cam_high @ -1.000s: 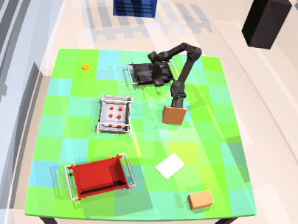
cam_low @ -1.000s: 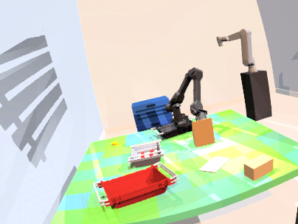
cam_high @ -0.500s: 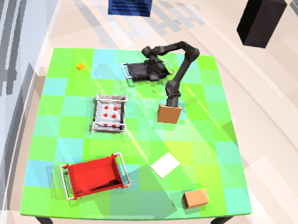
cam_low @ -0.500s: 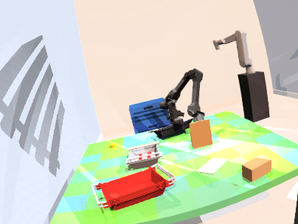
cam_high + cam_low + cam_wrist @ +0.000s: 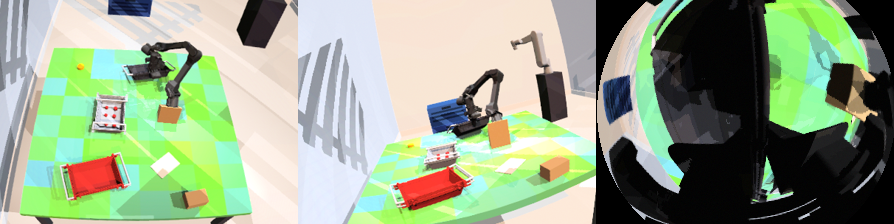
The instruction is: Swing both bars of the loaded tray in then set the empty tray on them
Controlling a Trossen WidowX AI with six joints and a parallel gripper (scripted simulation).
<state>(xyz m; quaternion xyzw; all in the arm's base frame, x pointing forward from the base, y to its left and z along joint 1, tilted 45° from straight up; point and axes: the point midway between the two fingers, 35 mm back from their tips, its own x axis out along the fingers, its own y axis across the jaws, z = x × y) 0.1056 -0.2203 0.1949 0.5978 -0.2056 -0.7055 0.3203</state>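
A black tray (image 5: 138,72) (image 5: 465,130) (image 5: 686,95), the empty one of the task, sits at the upper center of the overhead frame, its pale bars swung outward at both ends, with the black pincer (image 5: 156,71) (image 5: 475,117) (image 5: 753,120) clamped on its long side wall; whether the tray touches the bench (image 5: 199,162) (image 5: 527,184) (image 5: 796,100) cannot be told. Below and to its left, near the middle of the frame, stands the gray loaded tray (image 5: 123,114) (image 5: 442,162), well apart from the black one, small red blocks (image 5: 115,108) (image 5: 447,154) inside and its two white bars lying across the top, one near each end. An upright tan panel (image 5: 169,113) (image 5: 499,133) (image 5: 841,85) stands right of center, just beside the foot of the black arm (image 5: 184,74) (image 5: 496,90). A larger red tray (image 5: 94,177) (image 5: 431,186), bars outward, occupies the lower left, while a white card (image 5: 164,162) (image 5: 513,163) and a brown block (image 5: 196,199) (image 5: 555,169) lie toward the lower right. A small orange piece (image 5: 80,66) (image 5: 411,146) rests at upper left. Beyond the bench, a blue cabinet (image 5: 130,7) (image 5: 445,114) (image 5: 617,97) appears at the top of the overhead frame.
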